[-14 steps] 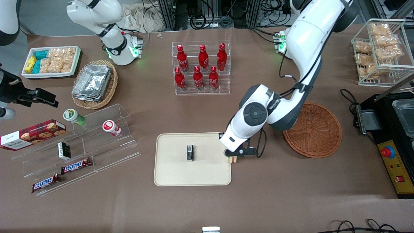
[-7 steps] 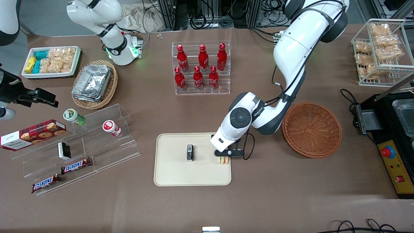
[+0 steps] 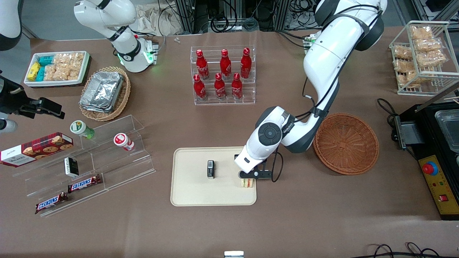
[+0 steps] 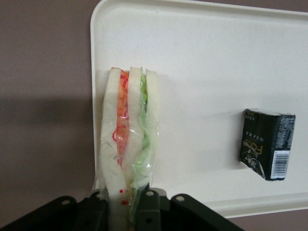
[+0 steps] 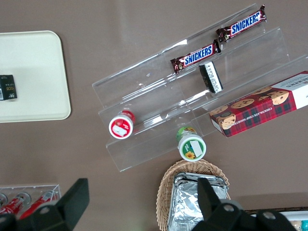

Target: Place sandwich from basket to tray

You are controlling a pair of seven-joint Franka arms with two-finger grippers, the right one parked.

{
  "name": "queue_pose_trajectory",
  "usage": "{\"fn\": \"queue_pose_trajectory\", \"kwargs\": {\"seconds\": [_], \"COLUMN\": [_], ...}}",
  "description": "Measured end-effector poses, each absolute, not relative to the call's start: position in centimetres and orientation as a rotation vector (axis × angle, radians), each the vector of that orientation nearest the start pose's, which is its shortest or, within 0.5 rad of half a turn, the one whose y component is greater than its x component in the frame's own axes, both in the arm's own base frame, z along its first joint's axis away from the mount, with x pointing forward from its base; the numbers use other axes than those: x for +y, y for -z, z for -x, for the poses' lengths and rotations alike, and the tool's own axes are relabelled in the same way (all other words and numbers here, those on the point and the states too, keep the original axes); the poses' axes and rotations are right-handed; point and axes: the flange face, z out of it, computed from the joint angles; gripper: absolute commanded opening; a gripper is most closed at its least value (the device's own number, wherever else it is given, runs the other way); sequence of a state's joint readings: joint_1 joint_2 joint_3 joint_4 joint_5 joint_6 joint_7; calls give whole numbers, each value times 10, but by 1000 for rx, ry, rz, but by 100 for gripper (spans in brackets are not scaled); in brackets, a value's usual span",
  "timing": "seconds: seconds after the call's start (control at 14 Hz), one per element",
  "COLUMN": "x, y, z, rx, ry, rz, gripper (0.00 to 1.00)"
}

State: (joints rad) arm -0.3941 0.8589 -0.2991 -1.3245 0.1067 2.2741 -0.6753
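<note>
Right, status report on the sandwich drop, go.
Gripper shut on sandwich, over the tray edge nearest the basket. Basket empty. Small black packet on tray, apart from the sandwich, not in the way.

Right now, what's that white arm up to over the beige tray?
The working arm's claw is shut on a wrapped sandwich, holding it at the edge of the cream tray nearest the round wicker basket. The basket has nothing in it. A small black packet already lies on the tray. The sandwich has not yet been let go.
</note>
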Motion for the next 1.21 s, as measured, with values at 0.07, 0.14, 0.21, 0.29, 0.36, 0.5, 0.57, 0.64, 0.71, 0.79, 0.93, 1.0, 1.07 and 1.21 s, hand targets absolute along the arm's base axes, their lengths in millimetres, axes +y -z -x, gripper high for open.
{"fn": "queue_pose_trajectory", "kwargs": {"seconds": [0.07, 0.14, 0.21, 0.29, 0.36, 0.5, 0.57, 0.64, 0.71, 0.79, 0.93, 1.0, 1.07, 1.21], "x": [-436, -436, -436, -436, -436, -437, -437, -437, -438, -438, -438, -435, -430, -416], "y": [-241, -239, -238, -238, -238, -240, -242, -244, -246, -250, -262, -272, -284, -319], "z": [-616, -616, -616, -616, -616, -617, -618, -619, -620, -621, -625, -629, -634, -641], "rx": [-52, -53, -53, -53, -53, -55, -57, -58, -60, -62, -68, -79, -92, -114], "ry": [18, 17, 16, 16, 17, 22, 27, 32, 40, 49, 78, 101, 125, 145], "rz": [3324, 3324, 3324, 3324, 3324, 3327, 3328, 3331, 3334, 3337, 3347, 3352, 3356, 3345], "gripper": [96, 98, 99, 99, 99, 99, 99, 99, 99, 99, 99, 99, 99, 99]}}
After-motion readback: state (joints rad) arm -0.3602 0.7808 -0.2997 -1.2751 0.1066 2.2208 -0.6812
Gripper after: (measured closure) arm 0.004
